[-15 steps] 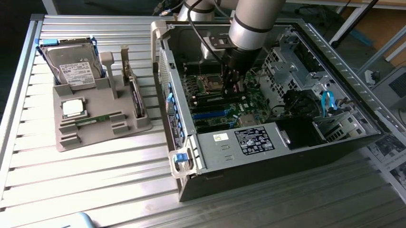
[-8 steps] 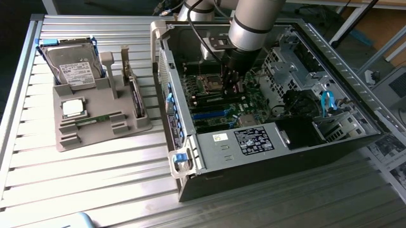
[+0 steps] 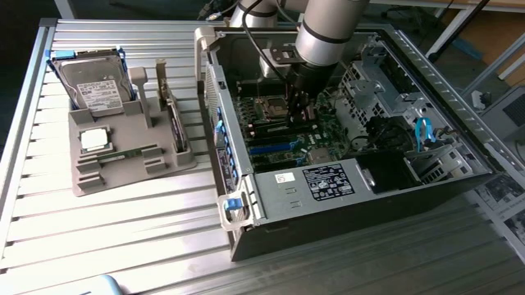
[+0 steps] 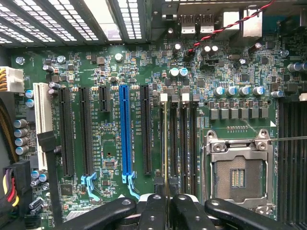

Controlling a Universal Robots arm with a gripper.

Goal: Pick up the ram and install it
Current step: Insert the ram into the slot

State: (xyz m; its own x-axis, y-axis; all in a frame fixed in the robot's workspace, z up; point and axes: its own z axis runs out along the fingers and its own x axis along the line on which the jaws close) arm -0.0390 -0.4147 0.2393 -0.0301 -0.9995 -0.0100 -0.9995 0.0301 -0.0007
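Observation:
The ram (image 4: 166, 143) shows edge-on in the wrist view as a thin stick running out from between my fingers. My gripper (image 4: 166, 199) is shut on it, with black fingers (image 4: 152, 208) on either side. The stick stands in line with the leftmost of the dark memory slots (image 4: 184, 139), beside the open CPU socket (image 4: 238, 175); whether it touches the slot I cannot tell. In the exterior view my gripper (image 3: 297, 110) reaches down into the open computer case (image 3: 361, 178), just over the motherboard (image 3: 279, 132).
A grey tray (image 3: 123, 178) at the exterior view's left holds a hard drive (image 3: 92, 86), a square silver CPU (image 3: 94, 139), an upright expansion card (image 3: 171, 110) and a narrow green stick (image 3: 123, 155). Expansion slots (image 4: 125, 129), cables (image 4: 9, 187) and the case walls surround the gripper.

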